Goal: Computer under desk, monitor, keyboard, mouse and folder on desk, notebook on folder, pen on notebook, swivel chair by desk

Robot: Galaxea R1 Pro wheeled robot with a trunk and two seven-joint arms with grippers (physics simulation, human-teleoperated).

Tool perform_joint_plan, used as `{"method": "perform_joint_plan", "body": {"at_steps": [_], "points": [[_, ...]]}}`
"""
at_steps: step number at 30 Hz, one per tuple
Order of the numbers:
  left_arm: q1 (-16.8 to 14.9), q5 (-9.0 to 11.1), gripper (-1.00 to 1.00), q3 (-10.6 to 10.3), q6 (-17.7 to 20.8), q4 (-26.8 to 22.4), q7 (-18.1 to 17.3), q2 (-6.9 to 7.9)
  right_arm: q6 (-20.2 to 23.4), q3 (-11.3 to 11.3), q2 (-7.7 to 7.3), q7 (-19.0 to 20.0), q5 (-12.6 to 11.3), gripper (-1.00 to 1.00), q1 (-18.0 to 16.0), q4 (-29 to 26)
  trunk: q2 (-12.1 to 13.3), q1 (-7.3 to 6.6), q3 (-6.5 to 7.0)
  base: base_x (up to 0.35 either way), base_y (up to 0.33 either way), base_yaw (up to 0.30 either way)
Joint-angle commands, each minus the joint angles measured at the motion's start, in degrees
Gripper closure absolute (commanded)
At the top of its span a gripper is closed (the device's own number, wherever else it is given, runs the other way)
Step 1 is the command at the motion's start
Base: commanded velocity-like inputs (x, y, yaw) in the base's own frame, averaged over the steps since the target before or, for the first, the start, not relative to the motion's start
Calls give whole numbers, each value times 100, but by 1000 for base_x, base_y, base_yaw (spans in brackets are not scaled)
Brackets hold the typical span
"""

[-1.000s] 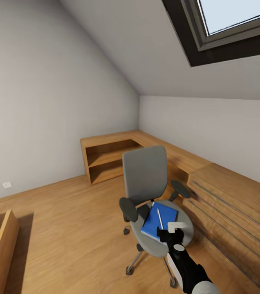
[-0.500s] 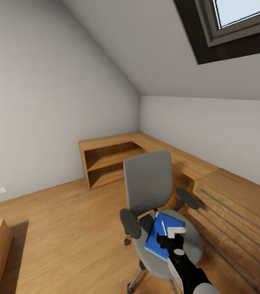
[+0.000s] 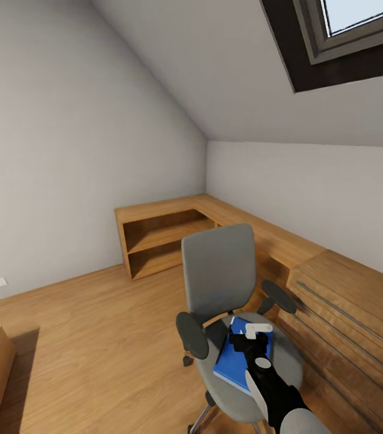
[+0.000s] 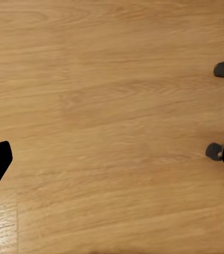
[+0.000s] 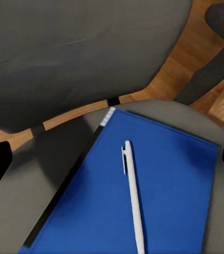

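Folder (image 5: 143, 190) — bright blue and flat — lies on the grey seat of the swivel chair (image 3: 218, 271), with a white pen (image 5: 133, 198) resting on its cover. In the head view the right gripper (image 3: 253, 337) hovers right over the folder, its fingers spread wide apart and clasping nothing. The left gripper (image 4: 112, 164) hangs over bare plank floor (image 4: 101, 106), fingers likewise spread, with two chair casters (image 4: 222, 69) near one fingertip. A low wooden shelf unit (image 3: 161, 238) stands at about 11 o'clock beyond the chair — under the sloped ceiling.
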Motion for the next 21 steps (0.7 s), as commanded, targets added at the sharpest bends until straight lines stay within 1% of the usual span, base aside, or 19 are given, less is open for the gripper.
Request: {"method": "perform_joint_plan", "body": {"at_steps": [1, 4, 21], "points": [[2, 52, -100, 1, -9, -40, 6, -35, -46, -18, 7, -10, 56, -100, -5, 4, -45, 23, -24, 0, 0, 0], [2, 55, -100, 2, -5, -112, 7, -34, -129, -14, 3, -9, 54, -100, -5, 1, -165, 89, -77, 0, 0, 0], [2, 58, -100, 3, -3, -150, -9, -35, -158, -23, 1, -10, 52, -100, -6, -14, -847, 462, -383, 0, 0, 0]]}}
